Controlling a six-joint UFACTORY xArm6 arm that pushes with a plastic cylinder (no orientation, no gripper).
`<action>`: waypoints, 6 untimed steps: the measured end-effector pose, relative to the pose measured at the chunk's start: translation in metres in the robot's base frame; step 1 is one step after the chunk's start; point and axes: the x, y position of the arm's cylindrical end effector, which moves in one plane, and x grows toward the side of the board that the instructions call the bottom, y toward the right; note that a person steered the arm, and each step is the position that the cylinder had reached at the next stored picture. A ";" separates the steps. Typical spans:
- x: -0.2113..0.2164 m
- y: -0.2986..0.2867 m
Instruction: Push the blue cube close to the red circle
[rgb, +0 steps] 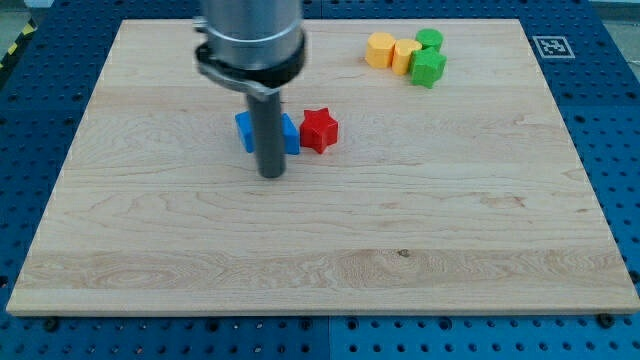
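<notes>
A blue block (288, 133) lies on the wooden board, partly hidden behind my rod; its shape cannot be made out fully. A red star-shaped block (319, 129) sits right beside it on the view's right, touching or nearly touching. My tip (272, 174) rests on the board just below the blue block, at its lower edge. No red circle shows in the view.
A cluster sits at the view's top right: an orange-yellow hexagonal block (380, 48), a yellow block (406, 55), a green round block (430, 40) and a green star-like block (428, 68). The wooden board (400, 220) lies on a blue perforated table.
</notes>
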 end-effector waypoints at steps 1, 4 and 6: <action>-0.024 0.003; -0.034 -0.035; -0.066 -0.035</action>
